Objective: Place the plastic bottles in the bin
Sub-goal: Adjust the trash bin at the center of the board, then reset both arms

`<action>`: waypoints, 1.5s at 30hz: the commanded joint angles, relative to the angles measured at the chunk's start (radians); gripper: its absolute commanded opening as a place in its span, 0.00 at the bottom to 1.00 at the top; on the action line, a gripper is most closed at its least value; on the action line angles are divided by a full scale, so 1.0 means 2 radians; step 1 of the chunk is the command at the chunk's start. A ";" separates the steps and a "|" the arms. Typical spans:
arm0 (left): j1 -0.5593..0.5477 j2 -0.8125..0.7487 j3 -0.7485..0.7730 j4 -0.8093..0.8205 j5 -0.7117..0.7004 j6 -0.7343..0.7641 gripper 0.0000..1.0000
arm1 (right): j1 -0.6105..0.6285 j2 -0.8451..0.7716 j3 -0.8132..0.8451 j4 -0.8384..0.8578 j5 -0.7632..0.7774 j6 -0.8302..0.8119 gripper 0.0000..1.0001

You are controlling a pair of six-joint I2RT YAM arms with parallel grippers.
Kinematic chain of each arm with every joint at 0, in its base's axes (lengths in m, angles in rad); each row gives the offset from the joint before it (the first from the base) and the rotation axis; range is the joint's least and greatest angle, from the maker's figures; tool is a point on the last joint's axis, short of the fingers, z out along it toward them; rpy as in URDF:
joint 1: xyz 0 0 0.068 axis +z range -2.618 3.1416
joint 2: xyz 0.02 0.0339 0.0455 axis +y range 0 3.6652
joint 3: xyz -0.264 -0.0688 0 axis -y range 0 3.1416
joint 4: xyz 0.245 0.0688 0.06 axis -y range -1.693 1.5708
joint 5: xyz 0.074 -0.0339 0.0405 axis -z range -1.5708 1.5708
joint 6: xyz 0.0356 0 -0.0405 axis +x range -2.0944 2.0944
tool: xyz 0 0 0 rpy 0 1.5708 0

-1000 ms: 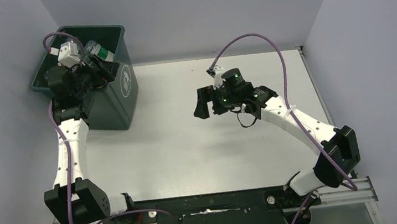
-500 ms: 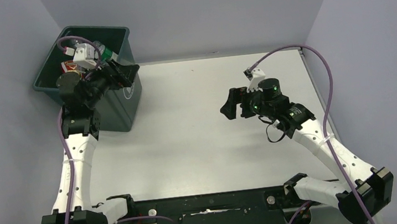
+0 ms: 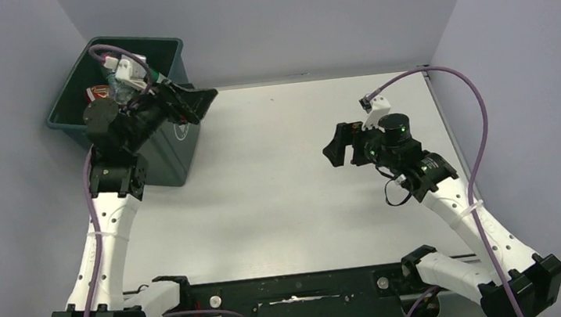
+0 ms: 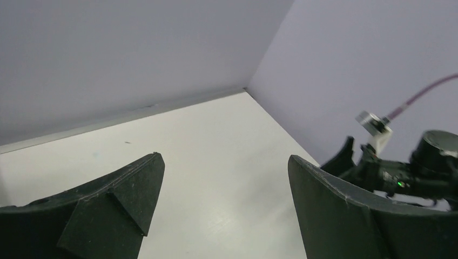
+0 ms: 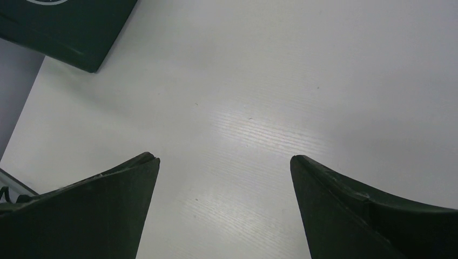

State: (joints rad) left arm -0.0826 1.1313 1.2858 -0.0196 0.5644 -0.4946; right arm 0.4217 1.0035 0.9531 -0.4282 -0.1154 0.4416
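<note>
We see a white table [image 3: 281, 198] closed in by pale lavender walls, its surface bare between the two arms. At the far left corner stands the dark green bin [image 3: 173, 152], and in it we can make out some of the plastic bottles [image 3: 100, 92], one with a green label and one clear, though the left arm hides most of the inside. The left claw [image 3: 201, 104] hangs over the bin's near right corner and points toward the middle of the table; from the left wrist camera we see that claw [image 4: 224, 162] spread wide with nothing between its fingers, and the right arm [image 4: 426, 167] showing beyond it. The right claw [image 3: 337, 146] hovers above the right half of the table, well apart from the bin. Through the right wrist camera we see it [image 5: 224, 159] spread just as wide and empty, with only table beneath it and a corner of the bin [image 5: 70, 27] at upper left.
</note>
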 commanded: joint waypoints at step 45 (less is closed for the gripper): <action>-0.101 0.024 -0.318 0.058 -0.365 0.095 0.86 | -0.205 -0.119 -0.207 0.144 0.175 -0.047 0.98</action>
State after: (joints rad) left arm -0.3473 1.1404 0.6395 -0.0944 -0.2420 -0.4381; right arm 0.0765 0.8257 0.6144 -0.2932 0.0937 0.4133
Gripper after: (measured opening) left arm 0.859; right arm 0.978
